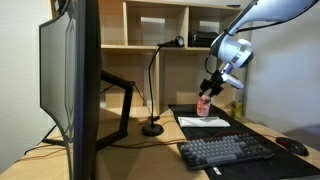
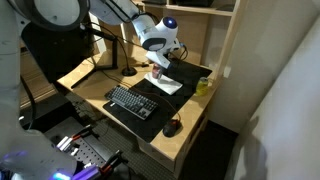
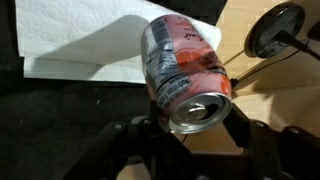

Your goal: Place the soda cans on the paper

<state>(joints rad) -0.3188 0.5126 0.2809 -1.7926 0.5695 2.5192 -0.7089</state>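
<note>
The pincer point(image 3: 192, 128) is clamped wide on the pink-red soda can point(image 3: 185, 70), one dark finger on each side just below the silvery top. In the wrist view the can leans away from the camera, its far end over a corner of the paper point(image 3: 80, 40). In an exterior view the can point(image 1: 204, 105) hangs low over the sheet point(image 1: 205, 121); I cannot tell whether it touches.

The paper lies flat on a black desk mat point(image 3: 60, 110), which covers much of a pale wooden desk point(image 2: 85, 72). Bare wood shows beside the mat in the wrist view. The yellow-green soda can point(image 2: 203, 87) stands upright off the paper, near the desk's edge by a light wall point(image 2: 285, 90).

A lamp point(image 1: 150, 128) with a round black base and a thin curved stem stands near the paper. A dark keyboard point(image 1: 225, 150) lies on the mat in front of the sheet, with a mouse point(image 1: 293, 146) beside it. A large monitor point(image 1: 70, 80) on a black stand fills one side of an exterior view and hides part of the desk. Behind the desk rises a wooden shelf unit point(image 1: 150, 25) with open compartments.
</note>
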